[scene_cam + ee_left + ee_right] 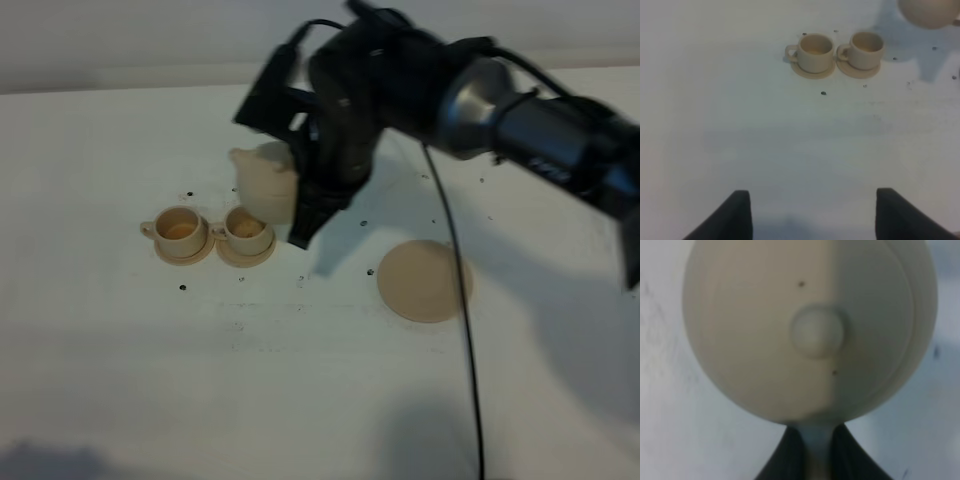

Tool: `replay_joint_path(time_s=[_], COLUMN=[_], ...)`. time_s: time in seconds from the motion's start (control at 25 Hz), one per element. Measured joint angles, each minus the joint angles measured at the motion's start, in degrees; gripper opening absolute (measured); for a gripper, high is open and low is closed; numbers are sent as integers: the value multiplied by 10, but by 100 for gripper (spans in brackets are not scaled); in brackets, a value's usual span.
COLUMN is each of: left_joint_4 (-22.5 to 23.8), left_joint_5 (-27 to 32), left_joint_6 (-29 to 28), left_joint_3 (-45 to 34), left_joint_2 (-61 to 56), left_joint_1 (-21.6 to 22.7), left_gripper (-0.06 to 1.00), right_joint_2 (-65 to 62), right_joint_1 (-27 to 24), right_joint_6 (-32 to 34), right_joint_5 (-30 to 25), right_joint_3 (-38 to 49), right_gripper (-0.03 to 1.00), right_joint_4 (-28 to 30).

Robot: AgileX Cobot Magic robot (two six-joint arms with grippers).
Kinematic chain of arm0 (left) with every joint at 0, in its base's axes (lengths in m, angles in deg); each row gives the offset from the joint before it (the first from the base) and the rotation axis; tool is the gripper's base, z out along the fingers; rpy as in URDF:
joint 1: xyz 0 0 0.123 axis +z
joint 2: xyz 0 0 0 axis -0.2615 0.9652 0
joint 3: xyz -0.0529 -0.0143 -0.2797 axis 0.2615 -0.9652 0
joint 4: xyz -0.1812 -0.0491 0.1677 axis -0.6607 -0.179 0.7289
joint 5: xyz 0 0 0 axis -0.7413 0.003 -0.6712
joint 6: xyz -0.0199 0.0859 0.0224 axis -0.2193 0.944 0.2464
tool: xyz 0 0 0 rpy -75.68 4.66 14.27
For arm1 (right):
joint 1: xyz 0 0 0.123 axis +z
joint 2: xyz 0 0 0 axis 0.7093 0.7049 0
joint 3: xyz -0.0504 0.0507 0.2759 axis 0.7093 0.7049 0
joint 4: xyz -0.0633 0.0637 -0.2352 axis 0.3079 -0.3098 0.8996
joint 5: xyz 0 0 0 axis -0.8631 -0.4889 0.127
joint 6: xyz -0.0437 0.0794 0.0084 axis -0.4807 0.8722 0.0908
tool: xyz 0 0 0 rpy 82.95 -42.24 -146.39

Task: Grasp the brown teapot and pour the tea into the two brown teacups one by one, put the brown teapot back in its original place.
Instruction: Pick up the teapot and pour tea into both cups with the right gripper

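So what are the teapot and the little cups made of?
The brown teapot looks like ceramic: pale tan, smooth, softly matte, with tiny dark specks up close. The left teacup and right teacup match its colour and have thick rims, so probably ceramic too; plastic can't be ruled out.

Plain pale tan teapot (268, 180); two matching tan teacups (180, 228), darker amber inside; plain tan wide saucer (423, 280) at 4 o'clock from the teapot; white table (300, 390) with scattered dark specks; black-and-grey arm (480, 95).
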Motion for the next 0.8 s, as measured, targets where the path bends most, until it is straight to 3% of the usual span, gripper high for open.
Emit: replay_joint_path(time_s=[0.36, 0.8], left_joint_4=[0, 0], left_joint_5=[0, 0], left_joint_6=[0, 0], left_joint_3=[0, 0], left_joint_2=[0, 0], left_joint_1=[0, 0], left_gripper=[51, 51], right_joint_2=[107, 148], right_joint_1=[53, 65], right_joint_6=[-30, -62], right_joint_5=[10, 107], right_joint_3=[-142, -158], right_gripper=[9, 9], right_joint_4=[115, 217])
